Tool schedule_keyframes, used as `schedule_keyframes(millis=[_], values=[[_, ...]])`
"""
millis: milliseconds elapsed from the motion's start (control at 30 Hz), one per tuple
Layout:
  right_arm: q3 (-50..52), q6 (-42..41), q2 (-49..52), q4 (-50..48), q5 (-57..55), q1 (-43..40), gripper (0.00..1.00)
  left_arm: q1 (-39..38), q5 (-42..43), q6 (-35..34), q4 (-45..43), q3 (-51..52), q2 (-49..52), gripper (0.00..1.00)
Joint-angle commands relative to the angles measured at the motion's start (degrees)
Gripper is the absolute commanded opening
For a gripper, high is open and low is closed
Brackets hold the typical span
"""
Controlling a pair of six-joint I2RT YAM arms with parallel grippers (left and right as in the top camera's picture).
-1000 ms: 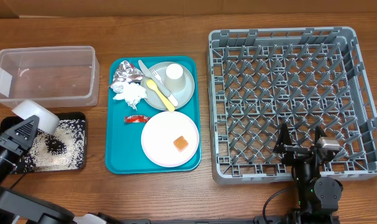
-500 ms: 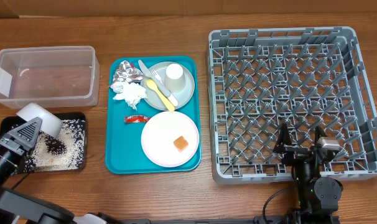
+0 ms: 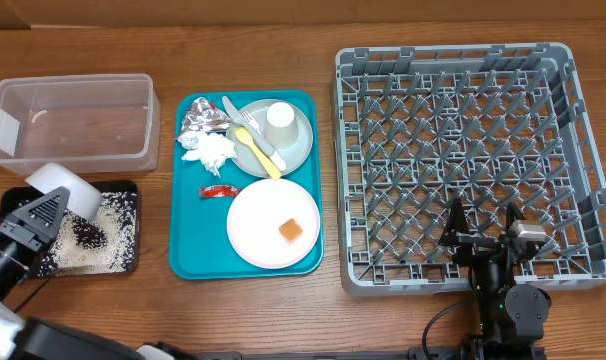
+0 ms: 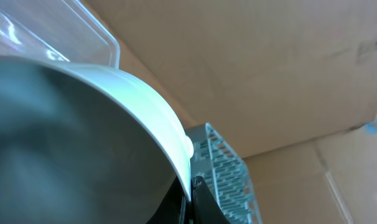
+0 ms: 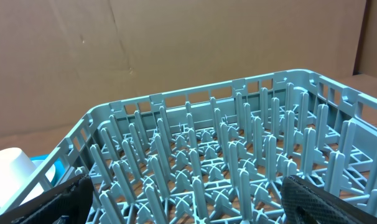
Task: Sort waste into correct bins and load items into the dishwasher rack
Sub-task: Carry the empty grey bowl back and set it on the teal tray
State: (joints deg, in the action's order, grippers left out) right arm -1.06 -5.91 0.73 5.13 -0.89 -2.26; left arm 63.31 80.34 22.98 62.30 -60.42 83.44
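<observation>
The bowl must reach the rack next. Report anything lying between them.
Between the small white bowl in the left tool and the large square grey plastic rack lies the flat teal tray, its small white cup standing tallest. A lifted carry looks clear.

Grey lattice rack; teal tray; white plate, orange cube; grey-green plate; yellow spoon; red packet; silver foil; clear tub; white bowl; black tray, white rice

No text, label, brand or number can be read in any view. The red packet on the teal tray is too small for any print on it to be made out.
</observation>
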Motion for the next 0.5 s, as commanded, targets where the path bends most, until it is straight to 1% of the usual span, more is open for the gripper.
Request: schedule_keyframes(millis=[0, 33, 67, 100, 167, 233, 300, 333, 467], values=[[0.59, 0.39, -0.57, -0.39, -0.48, -0.17, 1.00, -2.78, -9.25, -7.41, 0.07, -4.79, -6.16, 0.04], [0.59, 0.37, -0.57, -0.39, -0.48, -0.17, 1.00, -3.80, -12.17, -9.90, 0.09, -6.19, -7.58, 0.04], [0.59, 0.39, -0.57, -0.39, -0.48, -0.17, 1.00, -6.21, -17.38, -14.34, 0.09, -8.52, -10.10, 0.04], [0.59, 0.37, -0.57, -0.39, -0.48, -0.17, 1.00, -7.85, -20.65, -17.00, 0.11, -9.66, -11.50, 0.04], [0.59, 0.39, -0.57, -0.39, -0.48, -0.17, 1.00, -11.19, -27.19, -20.81, 0.37, -11.06, -13.97, 0.04], [0.59, 0.37, -0.57, -0.39, -0.48, -0.17, 1.00, -16.04, -36.02, -25.24, 0.90, -11.74, -17.05, 0.04], [0.59, 0.37, -0.57, -0.42, -0.48, -0.17, 1.00, -20.35, -42.32, -28.39, 1.77, -11.74, -19.17, 0.04], [0.59, 0.37, -0.57, -0.39, -0.48, -0.17, 1.00, -23.06, -44.87, -29.59, 2.51, -11.74, -20.09, 0.04], [0.59, 0.37, -0.57, -0.39, -0.48, -0.17, 1.00, -32.94, -49.20, -32.11, 6.08, -11.72, -21.29, 0.04]])
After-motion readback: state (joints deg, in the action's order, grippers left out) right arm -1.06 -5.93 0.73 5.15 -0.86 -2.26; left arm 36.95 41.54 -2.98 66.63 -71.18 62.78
